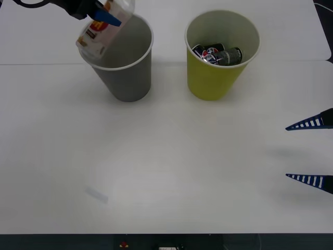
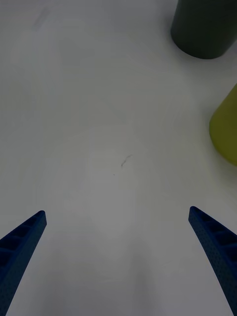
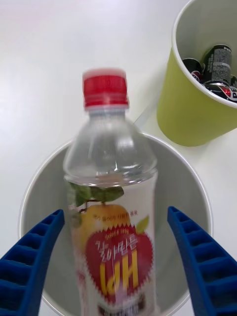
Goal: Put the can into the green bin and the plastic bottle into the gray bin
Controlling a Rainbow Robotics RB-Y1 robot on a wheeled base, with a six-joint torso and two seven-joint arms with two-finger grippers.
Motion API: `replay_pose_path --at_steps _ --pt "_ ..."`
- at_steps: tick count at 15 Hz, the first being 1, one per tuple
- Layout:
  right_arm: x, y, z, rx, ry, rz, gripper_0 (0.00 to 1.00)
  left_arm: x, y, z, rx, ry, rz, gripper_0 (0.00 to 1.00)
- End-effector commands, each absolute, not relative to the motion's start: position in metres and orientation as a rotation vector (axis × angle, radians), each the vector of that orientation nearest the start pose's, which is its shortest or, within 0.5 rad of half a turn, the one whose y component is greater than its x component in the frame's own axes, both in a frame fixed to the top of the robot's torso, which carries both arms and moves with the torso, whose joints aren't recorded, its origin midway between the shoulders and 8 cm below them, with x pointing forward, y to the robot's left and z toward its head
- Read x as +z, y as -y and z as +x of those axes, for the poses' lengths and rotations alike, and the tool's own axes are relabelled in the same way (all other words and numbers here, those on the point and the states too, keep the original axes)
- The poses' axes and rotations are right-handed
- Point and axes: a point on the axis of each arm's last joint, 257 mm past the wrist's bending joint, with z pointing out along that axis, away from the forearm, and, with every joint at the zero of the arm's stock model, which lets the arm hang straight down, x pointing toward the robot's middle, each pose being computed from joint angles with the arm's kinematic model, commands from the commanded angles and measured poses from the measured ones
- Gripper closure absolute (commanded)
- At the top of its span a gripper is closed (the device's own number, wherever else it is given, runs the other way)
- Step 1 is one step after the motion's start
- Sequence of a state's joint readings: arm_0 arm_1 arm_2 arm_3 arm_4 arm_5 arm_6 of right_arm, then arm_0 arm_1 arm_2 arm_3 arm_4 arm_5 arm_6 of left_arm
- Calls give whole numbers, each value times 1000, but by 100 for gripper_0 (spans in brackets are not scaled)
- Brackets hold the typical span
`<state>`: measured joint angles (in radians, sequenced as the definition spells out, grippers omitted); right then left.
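Plastic bottle [image 3: 113, 197] positioned over the gray bin [image 1: 127, 78], between the spread fingers of the left gripper [image 3: 116, 261].

On the bottle's label, a yellow pear, a red apple and yellow Korean lettering are seen; the words cannot be made out, and whether the fingers touch the bottle cannot be told. The bottle is tilted at the bin's rim, at 11 o'clock on the white table [image 1: 166, 172]. The green bin [image 1: 218, 67] is placed just beside the gray one, at 1 o'clock, and dark cans [image 1: 218, 54] with red-white-blue print are held in it. The right gripper [image 1: 312, 151] is kept at 3 o'clock, fingers apart, holding nothing. A faint scuff [image 2: 126, 160] is marked on the tabletop.
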<state>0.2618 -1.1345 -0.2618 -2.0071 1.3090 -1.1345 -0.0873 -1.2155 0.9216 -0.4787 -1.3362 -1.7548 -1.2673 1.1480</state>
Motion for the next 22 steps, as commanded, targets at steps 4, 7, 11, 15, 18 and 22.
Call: replay_pose_path --at_steps 4,7,11,15,18,22 --pt "-167 286 341 209 -1596 -1634 0 39 -156 562 -255 -1886 1167 0" --pt "-167 286 341 209 -1596 -1634 0 35 -177 541 -337 -1788 1243 0" --pt "-167 286 341 209 -1596 -1634 0 13 -213 516 -354 -1662 1340 0" --pt "-167 286 341 209 -1596 -1634 0 -20 -241 485 -352 -1579 1405 0" --pt "-167 286 341 209 -1596 -1634 0 -42 -258 461 -345 -1537 1456 0" --pt "-167 286 341 209 -1596 -1634 0 -68 -272 428 -337 -1486 1527 0"
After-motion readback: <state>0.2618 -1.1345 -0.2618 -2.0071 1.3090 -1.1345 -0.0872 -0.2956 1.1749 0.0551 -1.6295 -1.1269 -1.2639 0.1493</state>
